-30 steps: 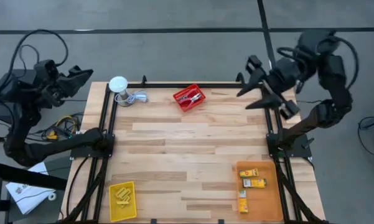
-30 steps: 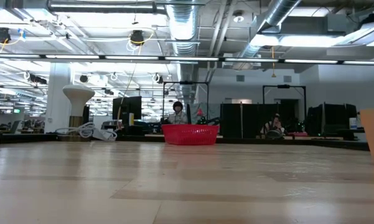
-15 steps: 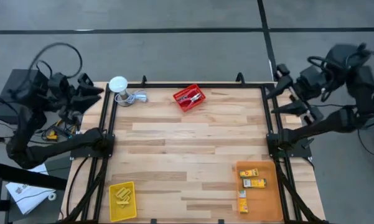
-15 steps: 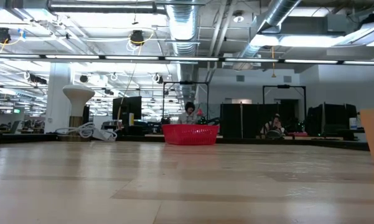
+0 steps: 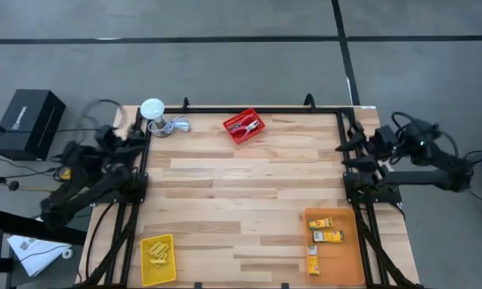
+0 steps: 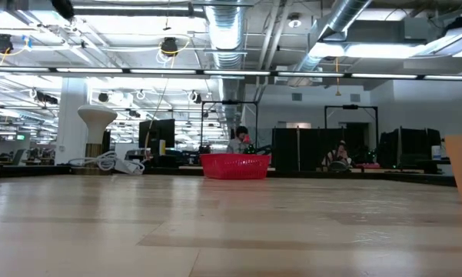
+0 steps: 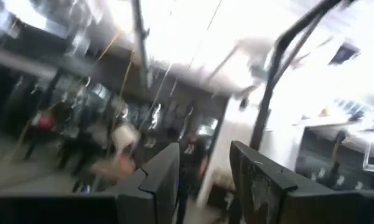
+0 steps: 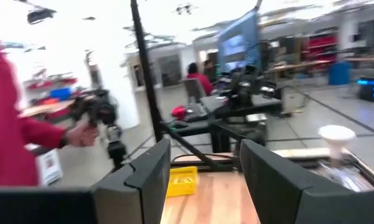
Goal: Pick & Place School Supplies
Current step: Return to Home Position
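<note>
Nothing is held. The red-handled scissor-like tool lies in the red bin at the table's far edge. Tiny yellow pieces lie in the yellow bin at the near left corner. Small yellow-orange boxes lie in the orange bin at the near right. My left gripper is high above the table's left edge, open. My right gripper is high above the right edge, open, facing across the table.
A white round object with a cable stands at the far left corner. A black frame borders the table's sides. In the low view the red bin stands far off, with people in the room behind. A person in red shows beyond the table.
Both arms have come down and folded back. The left gripper dropped toward the table's left edge. The right gripper pulled away from above the far right corner and sank toward the right edge. In the room behind, a person walked to the right.
</note>
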`<act>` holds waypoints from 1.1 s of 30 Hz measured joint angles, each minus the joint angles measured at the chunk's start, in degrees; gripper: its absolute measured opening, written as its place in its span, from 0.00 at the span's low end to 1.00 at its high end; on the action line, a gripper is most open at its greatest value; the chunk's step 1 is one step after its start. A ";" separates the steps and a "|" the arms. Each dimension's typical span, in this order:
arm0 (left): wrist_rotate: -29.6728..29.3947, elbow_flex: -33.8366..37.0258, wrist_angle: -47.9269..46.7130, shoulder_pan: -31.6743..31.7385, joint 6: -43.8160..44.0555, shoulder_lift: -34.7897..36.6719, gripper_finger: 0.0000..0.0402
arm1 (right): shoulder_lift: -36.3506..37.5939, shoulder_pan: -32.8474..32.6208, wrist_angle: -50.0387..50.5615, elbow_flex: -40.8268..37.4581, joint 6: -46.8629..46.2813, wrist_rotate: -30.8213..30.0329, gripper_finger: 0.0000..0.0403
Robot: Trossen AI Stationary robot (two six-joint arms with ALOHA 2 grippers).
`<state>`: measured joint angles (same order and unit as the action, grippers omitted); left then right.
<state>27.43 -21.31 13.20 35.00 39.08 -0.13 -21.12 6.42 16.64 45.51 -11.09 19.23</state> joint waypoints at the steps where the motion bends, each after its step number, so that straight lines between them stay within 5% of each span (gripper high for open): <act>1: 0.91 1.44 -0.08 0.01 -0.06 -0.02 0.34 | 2.48 0.00 -0.68 -2.66 -0.76 -1.74 0.46; 12: 0.27 11.76 2.46 -0.04 -0.85 -3.16 0.34 | 20.99 0.08 -0.44 -23.04 -2.49 -9.25 0.47; 18: -0.42 20.39 12.97 -0.13 2.37 -2.43 0.34 | 20.02 0.10 -2.44 -30.51 -3.43 -8.65 0.49; 33: -0.95 20.99 7.59 -0.20 -2.83 -5.24 0.34 | 18.51 -0.03 -9.61 -42.00 -5.31 -10.11 0.59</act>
<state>26.49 -0.32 20.80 34.81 36.26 -5.37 -2.61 6.39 7.03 3.51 -16.39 9.12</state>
